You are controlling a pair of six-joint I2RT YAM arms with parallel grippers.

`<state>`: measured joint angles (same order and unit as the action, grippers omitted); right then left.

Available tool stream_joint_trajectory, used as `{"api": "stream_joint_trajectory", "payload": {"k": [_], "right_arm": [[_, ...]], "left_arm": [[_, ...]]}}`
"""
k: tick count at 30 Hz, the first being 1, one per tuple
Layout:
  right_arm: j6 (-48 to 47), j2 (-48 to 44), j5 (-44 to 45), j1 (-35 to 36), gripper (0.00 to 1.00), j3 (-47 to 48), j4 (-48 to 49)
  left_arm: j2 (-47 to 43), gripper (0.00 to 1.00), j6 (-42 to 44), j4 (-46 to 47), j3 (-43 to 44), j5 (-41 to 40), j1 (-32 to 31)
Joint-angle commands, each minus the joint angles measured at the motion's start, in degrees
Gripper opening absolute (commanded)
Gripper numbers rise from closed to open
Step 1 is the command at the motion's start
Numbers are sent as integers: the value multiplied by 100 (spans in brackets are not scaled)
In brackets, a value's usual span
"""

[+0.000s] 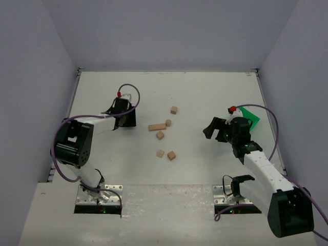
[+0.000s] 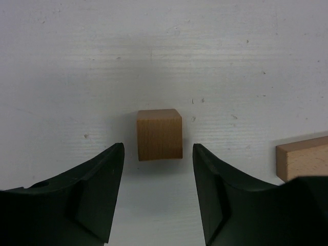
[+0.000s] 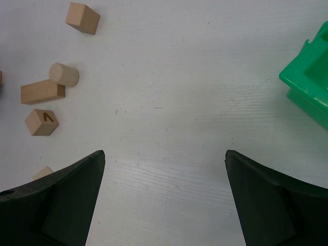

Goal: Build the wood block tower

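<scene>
Currently bar (image 1: 157, 127) lies flat, long axis roughly left-right.

Tan bar (image 1: 157, 127) flat mid-table, cylinder (image 1: 168, 122) at its end; 4 cubes (image 1: 160, 135) scattered nearby, singly; 5th cube (image 2: 159, 135) near bar.

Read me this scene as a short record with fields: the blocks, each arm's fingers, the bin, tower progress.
blocks: cubes, a bar, a cylinder, scattered in the middle
left fingers: open, either side of a cube, gaps both sides
right fingers: open, nothing between
green bin: just beyond the right fingers
tower: nothing stacked yet
</scene>
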<state>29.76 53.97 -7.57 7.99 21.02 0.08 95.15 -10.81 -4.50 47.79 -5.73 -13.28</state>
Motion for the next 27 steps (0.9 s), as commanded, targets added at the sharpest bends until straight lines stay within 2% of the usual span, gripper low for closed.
{"api": "stream_joint_trajectory", "payload": {"k": [1,3,4,5,6,7,11,15,18,19,20,21,23,27], "right_arm": [[-58,-70,45,-17,99,17,221],[-58,-54,30,-17,99,25,221],[-66,-46,20,-17,99,41,205],[-67,-37,19,-17,99,43,203],[-67,-36,11,-17,99,51,196],[-67,-36,10,-17,99,46,195],[-59,-36,10,-17,99,43,178],[-49,-65,40,-17,99,61,119],[-66,-139,62,-17,99,52,82],[-67,-142,88,-17,99,52,64],[-50,-216,106,-17,99,27,63],[-57,-221,107,-17,99,17,63],[-41,-247,81,-17,99,8,45],[-40,-269,80,-17,99,10,30]], "left_arm": [[-95,62,-18,52,-22,64,80],[-160,80,-19,-29,35,56,80],[-225,86,-25,-118,61,47,80],[-234,86,-19,-130,79,61,80],[-340,98,-33,-191,97,79,72],[-480,100,-74,-245,116,216,71],[-1178,100,-292,-406,100,447,-144],[-1786,100,-278,-872,352,-171,-1400],[-1955,100,-161,-826,450,40,-2394],[-1932,100,-158,-759,451,137,-2416],[-1823,100,-134,-730,442,250,-2894],[-1729,100,-140,-704,442,273,-2926],[-1340,100,-192,-667,468,438,-3538],[-707,100,-128,-669,688,676,-4218]]}}
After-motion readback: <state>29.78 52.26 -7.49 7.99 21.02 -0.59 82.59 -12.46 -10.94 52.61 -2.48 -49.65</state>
